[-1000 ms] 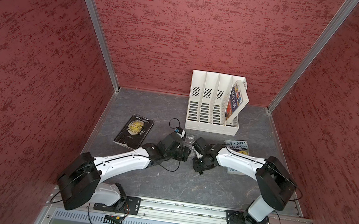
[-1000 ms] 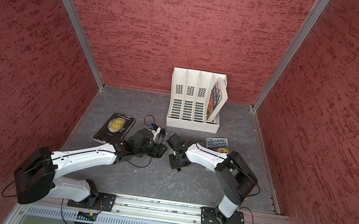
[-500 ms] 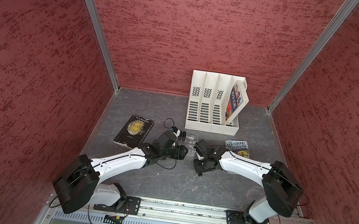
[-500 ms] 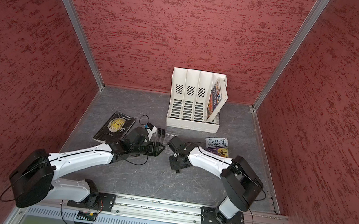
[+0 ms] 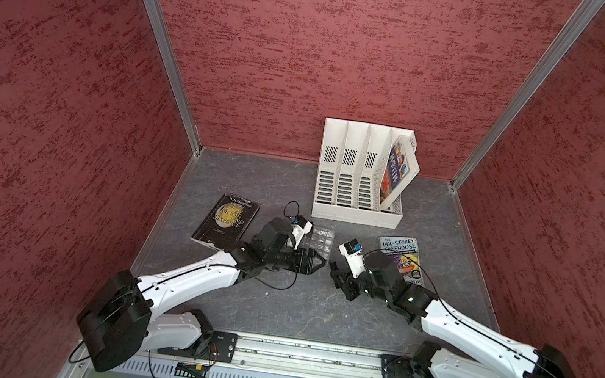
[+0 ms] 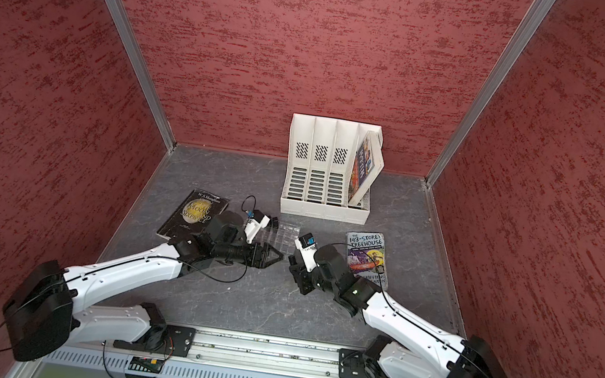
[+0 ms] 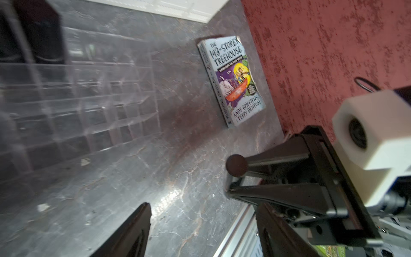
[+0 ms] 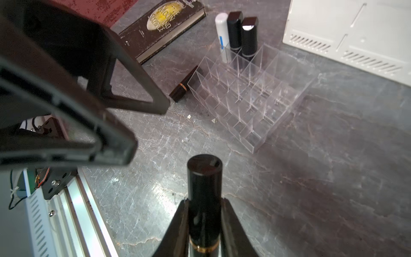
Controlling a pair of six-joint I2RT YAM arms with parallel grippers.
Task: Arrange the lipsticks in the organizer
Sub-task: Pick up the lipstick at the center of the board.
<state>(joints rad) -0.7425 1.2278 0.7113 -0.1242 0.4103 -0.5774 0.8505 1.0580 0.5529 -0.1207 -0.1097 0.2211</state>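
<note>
My right gripper [image 8: 204,203] is shut on a glossy black lipstick [image 8: 204,178] with a gold band, held above the floor; its round end [image 7: 236,165] shows in the left wrist view. The clear gridded organizer [image 8: 251,95] lies just beyond it. A white lipstick [image 8: 222,33] and two black lipsticks [image 8: 234,29] [image 8: 249,35] stand in its far cells. Another black lipstick [image 8: 185,85] lies on the floor against the organizer's side. My left gripper [image 7: 200,222] is open and empty, facing the right gripper [image 5: 335,277] near the organizer [image 5: 320,240].
A tall white file rack [image 5: 362,178] with one book stands behind the organizer. A dark book [image 5: 227,220] lies left of the left arm, and a blue Treehouse book [image 5: 401,254] lies by the right arm. Red walls enclose the floor; the rail [image 5: 310,358] runs along the front.
The right jaws have closed tight on the black lipstick. The two grippers, nearly touching before, are still close together.
</note>
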